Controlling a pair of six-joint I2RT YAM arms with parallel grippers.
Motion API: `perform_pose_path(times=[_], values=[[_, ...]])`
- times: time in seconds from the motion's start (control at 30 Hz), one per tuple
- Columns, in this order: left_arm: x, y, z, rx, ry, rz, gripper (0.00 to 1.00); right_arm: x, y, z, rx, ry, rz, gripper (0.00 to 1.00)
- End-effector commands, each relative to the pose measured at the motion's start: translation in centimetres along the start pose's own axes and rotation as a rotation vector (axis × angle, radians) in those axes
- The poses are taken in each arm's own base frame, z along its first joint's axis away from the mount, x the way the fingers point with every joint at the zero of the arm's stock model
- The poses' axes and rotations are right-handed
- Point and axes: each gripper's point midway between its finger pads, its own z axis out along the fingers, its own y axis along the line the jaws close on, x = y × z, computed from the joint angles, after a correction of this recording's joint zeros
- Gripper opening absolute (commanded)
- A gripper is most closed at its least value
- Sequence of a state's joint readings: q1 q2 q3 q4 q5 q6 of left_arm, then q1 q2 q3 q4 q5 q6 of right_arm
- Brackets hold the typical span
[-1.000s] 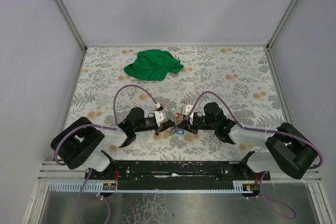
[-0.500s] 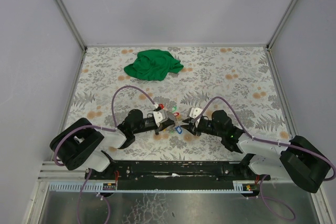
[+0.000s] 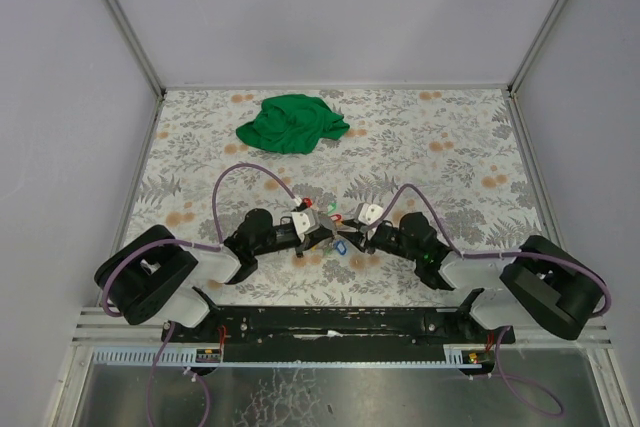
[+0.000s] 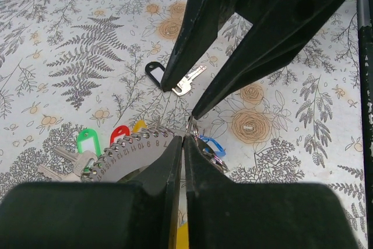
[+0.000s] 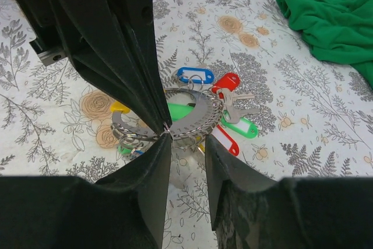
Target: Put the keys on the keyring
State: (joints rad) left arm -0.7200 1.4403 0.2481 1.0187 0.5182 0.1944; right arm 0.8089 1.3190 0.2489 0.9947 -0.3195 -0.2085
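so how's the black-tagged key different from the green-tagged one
The black-tagged key has a dark head; the green-tagged key a bright green one. The black one lies alone, clear of the keyring, at a fingertip of the right gripper; the green one is bunched against the ring beside the red-tagged key. Both lie flat with a plastic tag and a silver blade.

Green cloth (image 3: 292, 123) — crumpled on floral tablecloth (image 3: 450, 147).
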Motion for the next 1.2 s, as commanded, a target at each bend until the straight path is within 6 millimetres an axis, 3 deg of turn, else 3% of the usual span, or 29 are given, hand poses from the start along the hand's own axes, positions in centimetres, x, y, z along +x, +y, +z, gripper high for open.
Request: perform_pose_path(times=[0.0, 0.27, 0.87, 1.07, 1.17], values=[[-2.4, 0.9, 0.4, -0.051, -0.078, 0.002, 0.0, -2.6, -1.0, 0.5, 0.083, -0.113, -0.059, 0.37], [-2.6, 1.2, 0.6, -0.079, -0.089, -0.06, 0.0, -1.8, -2.1, 0.5, 0.193, -0.101, -0.078, 0.32], [-3.2, 0.0, 1.2, -0.04, -0.12, -0.099, 0.0, -1.8, -2.1, 2.0, 0.228, -0.178, -0.028, 0.26], [-3.5, -0.2, 1.1, -0.029, -0.132, -0.095, 0.0, -1.8, -2.4, 1.7, 0.262, -0.218, -0.028, 0.02], [-3.1, 0.3, 0.8, -0.062, -0.112, -0.081, 0.03, -2.2, -2.8, 1.3, 0.278, -0.222, -0.041, 0.0]])
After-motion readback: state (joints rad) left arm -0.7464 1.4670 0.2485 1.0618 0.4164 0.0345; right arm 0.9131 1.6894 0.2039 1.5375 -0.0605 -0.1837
